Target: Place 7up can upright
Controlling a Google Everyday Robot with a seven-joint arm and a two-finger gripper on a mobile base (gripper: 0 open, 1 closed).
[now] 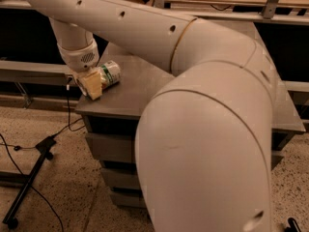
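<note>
The 7up can [109,73] lies on its side near the front left corner of the grey table [140,88]. It has a white and green body, and its silver top faces right and away. My gripper [91,86] hangs from the white wrist [77,57] straight down onto the can's left end. It covers that end and touches or nearly touches the can. The large white arm [207,129] fills the right and middle of the camera view and hides much of the table.
The table's front left edge [84,111] is right under the gripper, with drawers [111,149] below. A black stand and cables [34,168] lie on the speckled floor at the left. Rails and shelving [270,13] run behind the table.
</note>
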